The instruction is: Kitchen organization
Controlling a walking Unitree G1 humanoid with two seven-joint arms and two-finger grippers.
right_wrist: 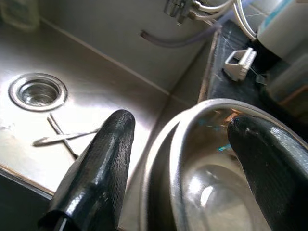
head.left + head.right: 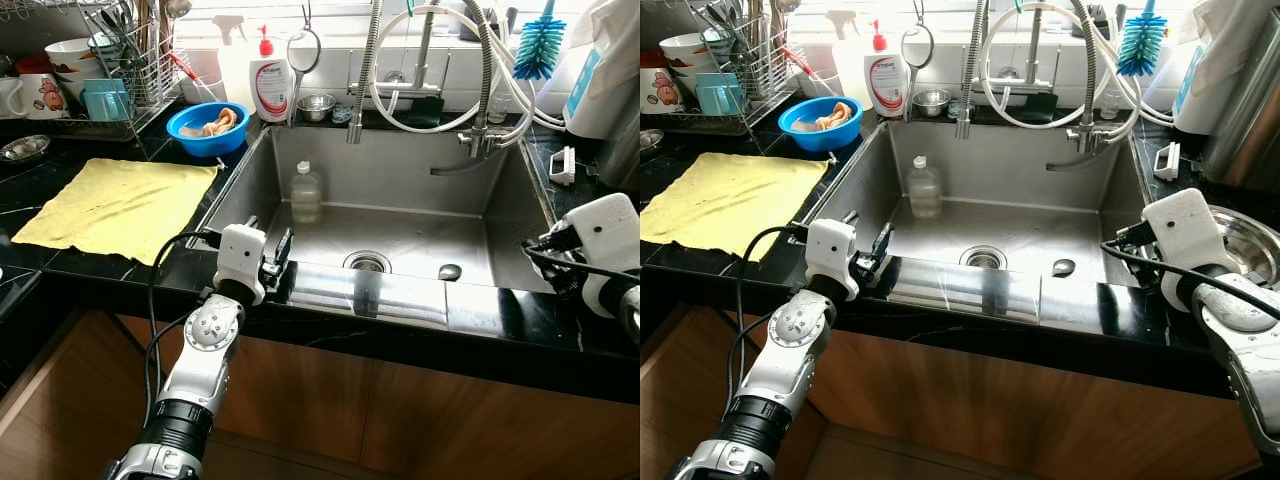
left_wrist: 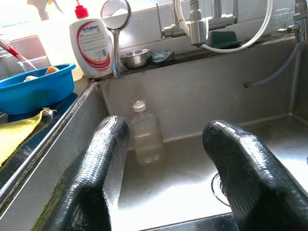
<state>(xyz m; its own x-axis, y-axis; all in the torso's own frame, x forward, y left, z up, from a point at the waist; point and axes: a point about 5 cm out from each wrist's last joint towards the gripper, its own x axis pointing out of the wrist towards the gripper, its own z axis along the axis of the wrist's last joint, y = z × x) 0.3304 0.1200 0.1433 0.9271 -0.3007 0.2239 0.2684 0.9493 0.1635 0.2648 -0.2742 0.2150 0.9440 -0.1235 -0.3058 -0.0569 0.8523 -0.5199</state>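
Observation:
A clear plastic bottle (image 2: pixel 305 192) with a white cap stands upright at the back left of the steel sink (image 2: pixel 420 238). My left gripper (image 2: pixel 281 250) hovers at the sink's front left corner, open and empty, pointing toward the bottle (image 3: pixel 147 137). A large steel bowl (image 2: pixel 1242 242) rests on the black counter right of the sink. My right gripper (image 1: pixel 180 127) is open over that bowl (image 1: pixel 211 192); one finger hangs outside the rim on the sink side, the other above the bowl's inside. Thin cutlery (image 1: pixel 62 137) lies by the drain (image 1: pixel 37 91).
A yellow cloth (image 2: pixel 115 205) is spread on the left counter, behind it a blue bowl (image 2: pixel 208 127) and a dish rack (image 2: pixel 110 70). A soap bottle (image 2: pixel 270 85), faucet hoses (image 2: pixel 430 80) and a blue brush (image 2: pixel 540 45) line the back. A white scrub brush (image 2: pixel 563 165) lies at right.

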